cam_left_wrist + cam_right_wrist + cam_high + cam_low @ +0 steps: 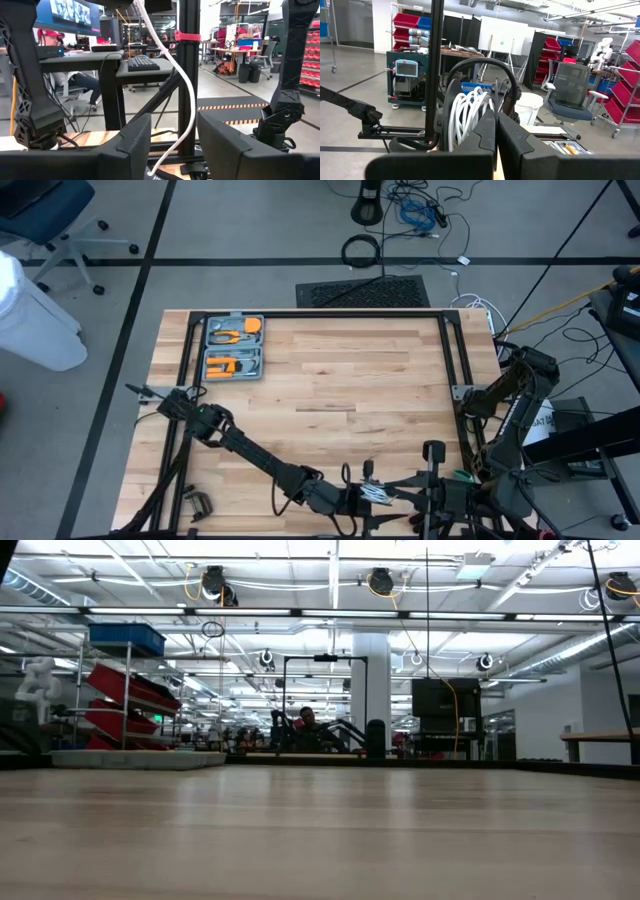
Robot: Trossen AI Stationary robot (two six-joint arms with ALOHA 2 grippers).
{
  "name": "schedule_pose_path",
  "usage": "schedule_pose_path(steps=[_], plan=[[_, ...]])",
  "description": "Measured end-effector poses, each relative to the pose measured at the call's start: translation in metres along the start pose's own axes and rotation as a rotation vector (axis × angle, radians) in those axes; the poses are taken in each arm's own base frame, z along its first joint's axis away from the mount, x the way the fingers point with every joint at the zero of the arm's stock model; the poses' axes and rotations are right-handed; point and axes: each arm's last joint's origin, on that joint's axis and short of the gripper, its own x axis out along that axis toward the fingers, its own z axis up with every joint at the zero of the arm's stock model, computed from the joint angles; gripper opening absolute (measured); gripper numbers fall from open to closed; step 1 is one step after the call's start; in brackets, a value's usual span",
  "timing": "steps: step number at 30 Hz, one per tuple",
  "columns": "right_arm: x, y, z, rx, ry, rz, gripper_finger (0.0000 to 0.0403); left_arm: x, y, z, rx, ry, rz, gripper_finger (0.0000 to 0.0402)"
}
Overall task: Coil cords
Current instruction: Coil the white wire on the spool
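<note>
The white cord is wound into a bunch of loops (470,112) hanging in the air over the table's near edge (375,496). My right gripper (496,125) is shut and points at the loops from the right (405,502). One strand of the cord (190,90) drops in a curve through the gap of my left gripper (175,132). That gripper is open, reaches in from the left (360,498), and has a finger on each side of the strand. I see no touch there. My right gripper is shut at the foot of the cord's loops (472,142), coming level from the table's right side. Its own fingers (485,135) hide the place of contact, so the part and the number of strands cannot be told. The loops stand upright, clear of the table.
A grey tool case (233,348) with orange tools lies at the table's far left corner. Black frame rails (452,350) border the table. An upright post with a red clip (187,36) stands just behind the strand. A small clamp (197,505) sits at the near left.
</note>
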Motion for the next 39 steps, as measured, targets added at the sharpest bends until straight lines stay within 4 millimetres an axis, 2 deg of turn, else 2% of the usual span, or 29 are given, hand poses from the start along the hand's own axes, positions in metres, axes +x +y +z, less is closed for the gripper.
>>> schedule_pose_path(steps=[15,20,26,34,39], plan=[[0.000,0.000,0.000,0.000,0.000,0.000,0.0000,0.000,0.000,0.001,-0.003,-0.005,0.012,0.0009],[0.000,0.000,0.000,0.000,0.000,0.000,0.0000,-0.004,-0.005,0.001,-0.001,0.011,0.094,0.0006],[-0.002,0.001,0.000,0.000,0.000,0.003,0.0000,-0.014,-0.021,0.004,0.019,0.058,0.156,0.0003],[-0.003,0.001,0.000,-0.001,0.001,0.005,0.0000,-0.040,-0.040,0.024,0.124,0.197,0.361,0.0003],[-0.003,0.001,0.000,-0.007,0.004,0.004,0.0000,-0.056,-0.042,0.034,0.222,0.292,0.497,0.0002]])
